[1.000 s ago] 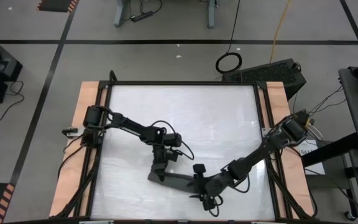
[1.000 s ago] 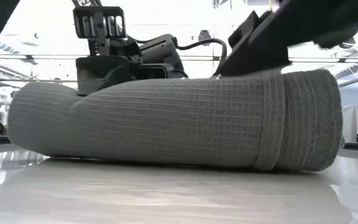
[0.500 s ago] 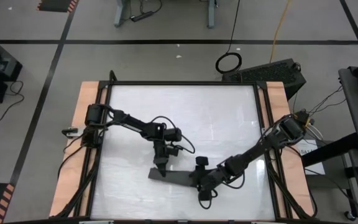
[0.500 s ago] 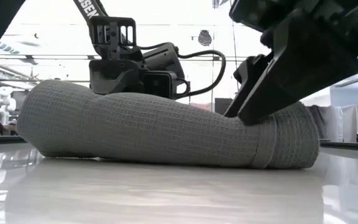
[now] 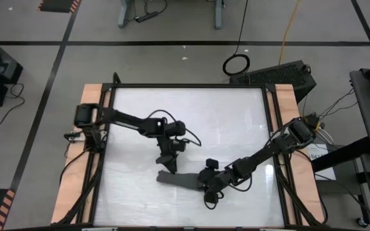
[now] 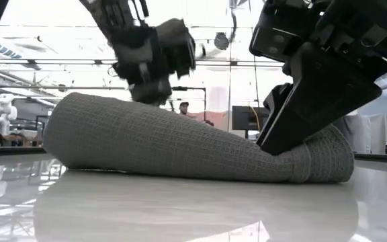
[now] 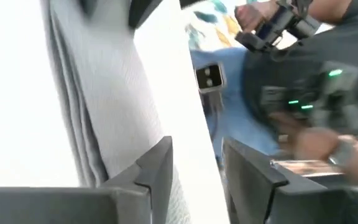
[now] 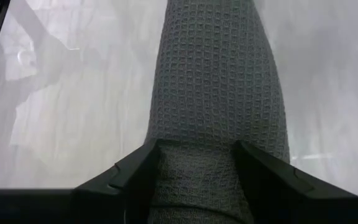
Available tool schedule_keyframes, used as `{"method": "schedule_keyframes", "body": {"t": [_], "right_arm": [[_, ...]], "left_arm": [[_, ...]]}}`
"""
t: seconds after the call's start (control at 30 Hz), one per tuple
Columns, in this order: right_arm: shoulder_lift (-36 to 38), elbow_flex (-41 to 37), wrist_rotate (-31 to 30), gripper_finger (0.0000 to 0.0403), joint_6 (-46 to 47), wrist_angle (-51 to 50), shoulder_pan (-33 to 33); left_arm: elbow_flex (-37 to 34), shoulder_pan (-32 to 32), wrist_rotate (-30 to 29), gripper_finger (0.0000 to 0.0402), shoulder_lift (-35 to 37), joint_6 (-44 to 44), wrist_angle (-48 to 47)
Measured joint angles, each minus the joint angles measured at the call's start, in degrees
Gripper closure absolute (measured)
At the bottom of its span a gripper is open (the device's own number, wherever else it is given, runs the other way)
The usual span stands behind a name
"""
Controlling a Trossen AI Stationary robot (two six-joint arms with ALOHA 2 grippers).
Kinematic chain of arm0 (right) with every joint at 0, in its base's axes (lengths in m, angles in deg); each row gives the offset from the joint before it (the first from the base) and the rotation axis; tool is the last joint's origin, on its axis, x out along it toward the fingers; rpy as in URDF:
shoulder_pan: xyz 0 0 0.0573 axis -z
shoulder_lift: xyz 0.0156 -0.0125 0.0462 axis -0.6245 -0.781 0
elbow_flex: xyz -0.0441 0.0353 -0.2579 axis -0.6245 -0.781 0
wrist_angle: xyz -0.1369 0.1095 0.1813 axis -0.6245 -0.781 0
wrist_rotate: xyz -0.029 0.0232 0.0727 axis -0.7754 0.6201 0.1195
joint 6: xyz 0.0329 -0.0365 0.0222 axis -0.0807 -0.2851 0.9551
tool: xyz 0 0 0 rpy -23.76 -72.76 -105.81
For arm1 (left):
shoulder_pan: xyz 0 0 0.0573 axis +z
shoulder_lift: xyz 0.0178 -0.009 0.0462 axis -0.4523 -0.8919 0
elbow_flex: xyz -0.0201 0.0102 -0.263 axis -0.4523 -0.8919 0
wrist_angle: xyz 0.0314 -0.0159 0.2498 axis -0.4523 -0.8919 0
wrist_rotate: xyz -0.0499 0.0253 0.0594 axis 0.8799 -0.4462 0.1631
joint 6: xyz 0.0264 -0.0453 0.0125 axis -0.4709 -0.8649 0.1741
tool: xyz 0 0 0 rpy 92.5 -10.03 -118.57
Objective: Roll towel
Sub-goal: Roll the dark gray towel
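so the dark charcoal-grey rolled-up waffle cloth towel (image 5: 184, 181) sits near the front edge of the white tabletop (image 5: 230, 122), pretty much fully rolled. Right end effector (image 8: 194, 163) straddles its right end, fingers spread around the roll. A bit further back, the left end effector (image 5: 169, 168) just let go and lifted off, half parted, so rolling looks basically done

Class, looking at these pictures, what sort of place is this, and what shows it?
Probably a robotics lab: a white work table framed by rails, taped floor lines, and cables trailing across the floor.
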Motion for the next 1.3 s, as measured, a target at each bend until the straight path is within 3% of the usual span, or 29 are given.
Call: {"method": "schedule_keyframes", "body": {"t": [0.23,0.5,0.67,0.9,1.3], "right_arm": [[0.0,0.0,0.9,0.0195,2.3,0.0,0.7],[0.0,-0.1,1.4,0.0195,2.9,0.0,0.7],[0.0,-0.1,1.5,0.0195,3.2,-0.1,0.7],[0.0,-0.1,1.5,0.0195,4.7,0.0,0.7],[3.4,-0.3,1.9,0.0195,4.9,-0.9,0.6]], "left_arm": [[0.2,-6.4,-9.3,0.0259,8.4,8.5,0.0],[-0.3,-12.5,-23.7,0.0259,5.3,13.5,-3.6],[-1.0,-12.3,-26.3,0.0259,1.2,13.1,-3.3],[-0.8,-11.7,-25.5,0.0259,-2.7,13.4,-4.9],[-0.2,-10.0,-21.4,0.0258,-0.5,11.3,-6.9]]}}
